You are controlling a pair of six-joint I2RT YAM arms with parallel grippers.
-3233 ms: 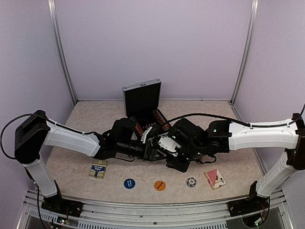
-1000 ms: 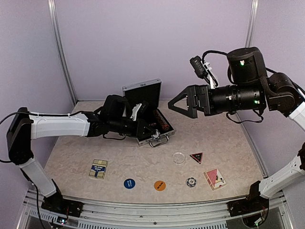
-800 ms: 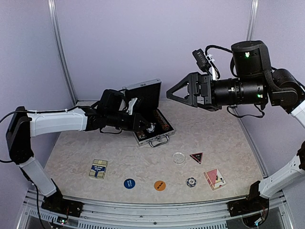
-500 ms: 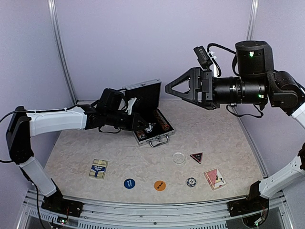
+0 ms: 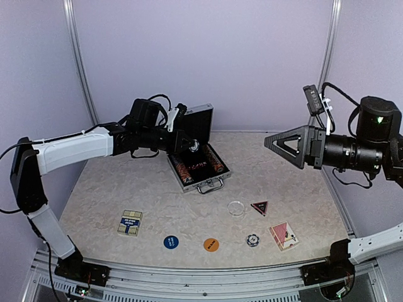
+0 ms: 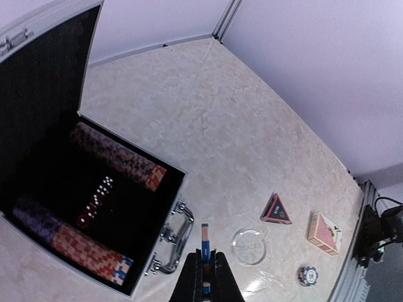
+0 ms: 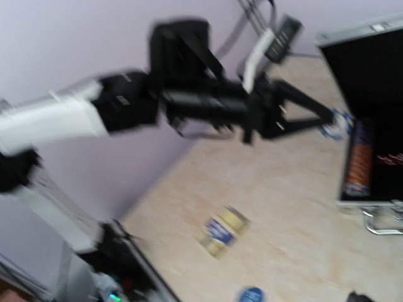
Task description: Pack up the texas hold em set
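Note:
The silver briefcase [image 5: 200,168] lies open at mid table with its lid [image 5: 203,124] upright. Two rows of striped chips [image 6: 115,156] and red dice line its black inside. My left gripper [image 5: 192,146] hangs above the case, shut on one blue-striped chip [image 6: 203,246] held on edge. My right gripper [image 5: 281,148] is raised high on the right, open, with nothing in it. On the table lie a clear disc [image 5: 236,208], a dark triangle [image 5: 259,207], a red card deck [image 5: 284,235], a loose chip [image 5: 252,240], an orange disc [image 5: 211,244], a blue disc [image 5: 170,241] and a blue-and-yellow deck [image 5: 130,222].
The case's metal handle [image 6: 170,238] sticks out toward the front. Purple walls close the table at the back and both sides. The right wrist view is blurred; it shows my left arm [image 7: 126,107] reaching to the case.
My right arm has swung away to the right, still open. My left gripper has risen with the chip, back toward the lid.

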